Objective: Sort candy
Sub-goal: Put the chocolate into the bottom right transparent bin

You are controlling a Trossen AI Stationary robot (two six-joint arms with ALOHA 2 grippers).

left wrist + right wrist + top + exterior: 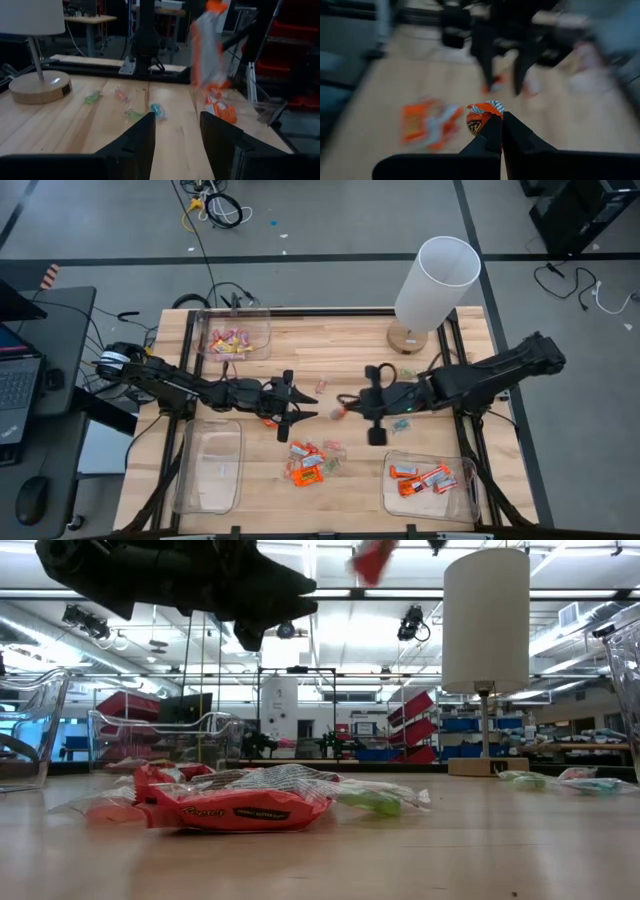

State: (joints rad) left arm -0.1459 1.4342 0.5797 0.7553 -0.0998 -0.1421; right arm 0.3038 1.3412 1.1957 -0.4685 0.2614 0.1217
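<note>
Fingers of the right gripper (501, 131) pinched fully together on the crimped end of one orange candy (481, 117), held in the air over the middle of the table (340, 350), wrapper dangling free below the pinch. Fingers of the left gripper (300, 408) spread apart with nothing between them, just beside that candy and facing it. Likely very light and soft: thin crinkly film, slick to the touch, prone to twist or slide out if gripped only by the foil tail. Better taken across the plump middle, or deep on the crimp where the film is folded thick; gentle squeeze enough, harder risks crushing the sweet inside. Loose candy (308, 465) heaped near the table edge opposite the lamp (425, 290), pieces overlapping, so easy to drag a neighbour along; best picked from the heap's rim. Green candy (408, 373) scattered near the lamp base. Orange pieces lying in the clear bin (470, 498) at the right corner opposite the lamp, probably where the held one belongs.
</note>
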